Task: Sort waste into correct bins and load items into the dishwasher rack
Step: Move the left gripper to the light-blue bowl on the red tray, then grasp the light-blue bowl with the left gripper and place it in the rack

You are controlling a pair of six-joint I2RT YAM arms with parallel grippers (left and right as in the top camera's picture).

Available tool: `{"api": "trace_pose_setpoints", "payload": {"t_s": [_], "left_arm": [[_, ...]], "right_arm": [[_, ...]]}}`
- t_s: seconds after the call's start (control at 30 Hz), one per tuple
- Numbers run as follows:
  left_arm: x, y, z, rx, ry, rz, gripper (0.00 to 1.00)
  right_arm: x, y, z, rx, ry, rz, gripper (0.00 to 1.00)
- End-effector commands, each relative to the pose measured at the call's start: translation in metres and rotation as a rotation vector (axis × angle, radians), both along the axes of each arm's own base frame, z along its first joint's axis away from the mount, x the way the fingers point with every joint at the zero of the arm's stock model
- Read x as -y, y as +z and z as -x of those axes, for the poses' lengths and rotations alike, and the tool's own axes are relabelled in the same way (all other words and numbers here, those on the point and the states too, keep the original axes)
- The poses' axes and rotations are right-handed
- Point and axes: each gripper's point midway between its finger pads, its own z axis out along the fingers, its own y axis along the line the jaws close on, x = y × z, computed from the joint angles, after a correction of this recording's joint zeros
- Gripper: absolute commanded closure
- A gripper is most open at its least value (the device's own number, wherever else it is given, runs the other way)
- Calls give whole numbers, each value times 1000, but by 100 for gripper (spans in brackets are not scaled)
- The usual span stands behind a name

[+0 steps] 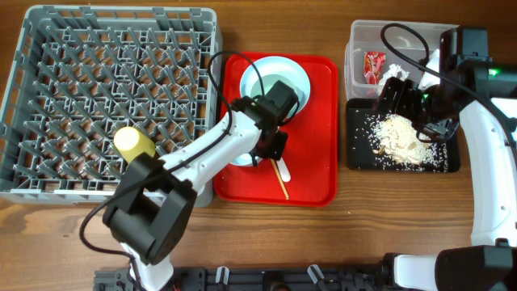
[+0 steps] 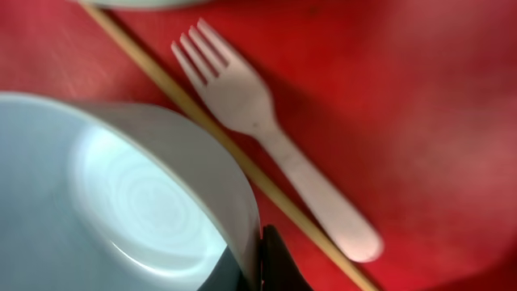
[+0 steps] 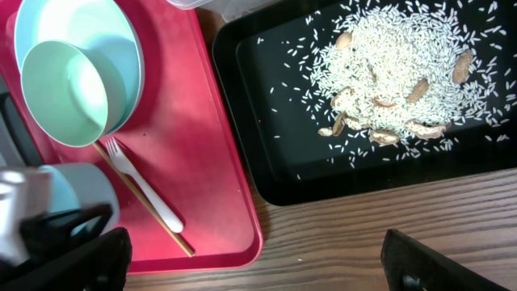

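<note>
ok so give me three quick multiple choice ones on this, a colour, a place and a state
1. What colour is the tray under the fork? A black B grey C red
2. Where is the yellow cup? A on that tray B in the grey rack C beside the fork
3. How does the right gripper stand? A open, empty B shut on the fork C shut on the cup
Answers: C, red surface surrounds the fork in the left wrist view; B, the cup lies on the rack's lattice; A, its fingers sit far apart with nothing between.
</note>
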Motion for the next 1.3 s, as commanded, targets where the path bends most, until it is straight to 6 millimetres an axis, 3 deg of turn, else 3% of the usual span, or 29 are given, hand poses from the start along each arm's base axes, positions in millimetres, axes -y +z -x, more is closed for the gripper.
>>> {"api": "trace_pose_setpoints", "payload": {"t_s": [0.0,0.1,0.23,0.33,0.53,0.63,0.9,1.13,1.27], "left_arm": [[17,81,-17,155,-3,149,96],[-3,129,-32,263,53,218,96],[-43,174,-59,376,103,311,96],[-69,197,-75,395,70,466,96],[-136,215,-96,385,74,747,96],[-166,212,-107,357,105,891,96],[-206,187,-129,276,130,1210,96],[-246,142,-141,219,275,1246,96],[-265,136,-142,232,324,1242,96]], "right_arm": [[1,6,0,18,-10,2,0],[1,6,0,18,-10,2,0],[1,6,0,18,-10,2,0],[1,6,0,18,-10,2,0],[1,6,0,18,-10,2,0],[1,6,0,18,-10,2,0],[1,6,1,14,-10,2,0],[1,6,1,14,-11,2,0],[1,6,1,14,-11,2,0]]}}
